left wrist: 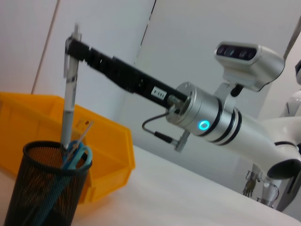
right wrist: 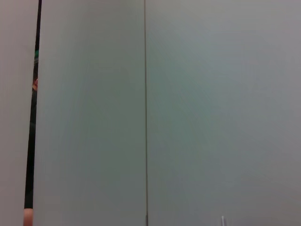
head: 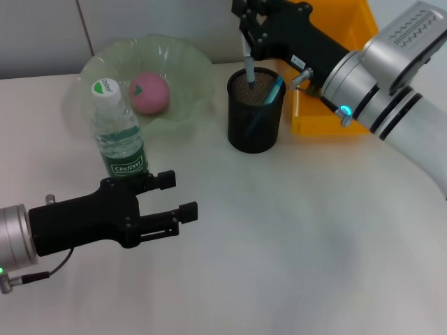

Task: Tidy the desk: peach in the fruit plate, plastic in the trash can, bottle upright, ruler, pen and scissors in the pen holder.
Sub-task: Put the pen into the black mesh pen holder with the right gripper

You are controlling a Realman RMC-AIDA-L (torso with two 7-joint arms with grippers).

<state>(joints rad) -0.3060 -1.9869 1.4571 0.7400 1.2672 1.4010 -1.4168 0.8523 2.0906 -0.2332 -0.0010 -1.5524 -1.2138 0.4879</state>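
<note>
Above the holder (head: 255, 112), our right gripper (head: 248, 43) clamps a pen (head: 249, 68) whose tip dips inside, beside the scissors (head: 269, 100). Our left gripper (head: 172, 201) hangs open just before the upright bottle (head: 116, 131), the peach (head: 149, 92) in the plate (head: 188, 59) beyond.

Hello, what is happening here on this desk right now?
The right gripper holds a pen upright, its tip already inside the black pen holder. The left gripper hovers open in front of the upright bottle. The peach already lies in the fruit plate.
</note>
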